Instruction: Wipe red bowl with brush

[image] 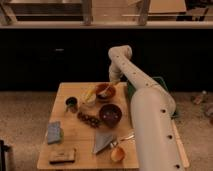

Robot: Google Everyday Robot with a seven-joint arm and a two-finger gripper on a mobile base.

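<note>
The red bowl (105, 92) sits at the back middle of the wooden table (75, 145). A pale, slim brush (104, 91) lies slanted in the bowl, its upper end pointing toward my gripper. My gripper (114, 81) hangs from the white arm just above the bowl's back right rim. Whether it holds the brush cannot be made out.
A dark maroon bowl (110, 114) stands in front of the red bowl. Also on the table are an orange fruit, a metal utensil, a grey cloth (102, 141), a blue sponge (54, 132), a dark block (62, 156), a dark cup (72, 103), a banana (89, 95) and a dark cluster (89, 119). A green tray (162, 86) lies behind my arm.
</note>
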